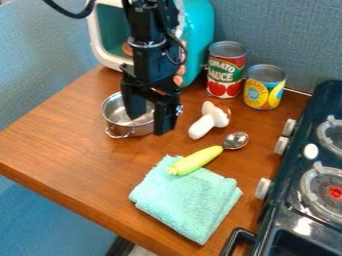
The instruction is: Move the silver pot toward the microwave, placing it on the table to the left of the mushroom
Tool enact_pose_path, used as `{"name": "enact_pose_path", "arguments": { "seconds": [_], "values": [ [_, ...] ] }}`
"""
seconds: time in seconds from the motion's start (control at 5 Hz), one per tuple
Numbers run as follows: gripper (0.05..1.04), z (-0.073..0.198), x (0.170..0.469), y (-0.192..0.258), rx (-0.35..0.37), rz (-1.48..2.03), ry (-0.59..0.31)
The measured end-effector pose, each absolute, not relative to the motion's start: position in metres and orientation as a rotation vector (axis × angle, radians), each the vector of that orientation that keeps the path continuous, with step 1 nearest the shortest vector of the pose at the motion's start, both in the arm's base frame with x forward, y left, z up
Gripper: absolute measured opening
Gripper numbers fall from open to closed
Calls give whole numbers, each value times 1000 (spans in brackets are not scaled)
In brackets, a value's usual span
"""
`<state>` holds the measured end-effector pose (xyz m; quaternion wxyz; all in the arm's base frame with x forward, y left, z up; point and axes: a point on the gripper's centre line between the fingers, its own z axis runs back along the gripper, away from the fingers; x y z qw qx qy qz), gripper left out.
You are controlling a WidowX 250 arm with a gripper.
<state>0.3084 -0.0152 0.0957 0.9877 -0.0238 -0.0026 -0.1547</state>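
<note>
A black, boxy robot arm (152, 65) has a silvery ring (147, 45), a looping black cable (79, 15) and a black gripper (148, 124) with two long, angular fingers

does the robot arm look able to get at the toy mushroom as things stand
Likely yes: the claw hangs open near the mushroom, and nothing seems to cover it or stand between them.

We see brown wooden desk (60, 135) | upper centre: teal box (198, 30) | upper right: red can (226, 75), yellow can (264, 90) | left of centre: metal pot (133, 131) | centre: toy mushroom (208, 121), green-handled spoon (212, 152) | lower centre: folded turquoise cloth (190, 205) under spoon's handle
</note>
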Motion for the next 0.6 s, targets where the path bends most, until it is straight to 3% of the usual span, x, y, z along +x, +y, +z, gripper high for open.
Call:
{"name": "enact_pose_path", "arguments": {
  "seconds": [0.6],
  "values": [
    [1001,96,308,-15,-49,-316,1]
  ]
}}
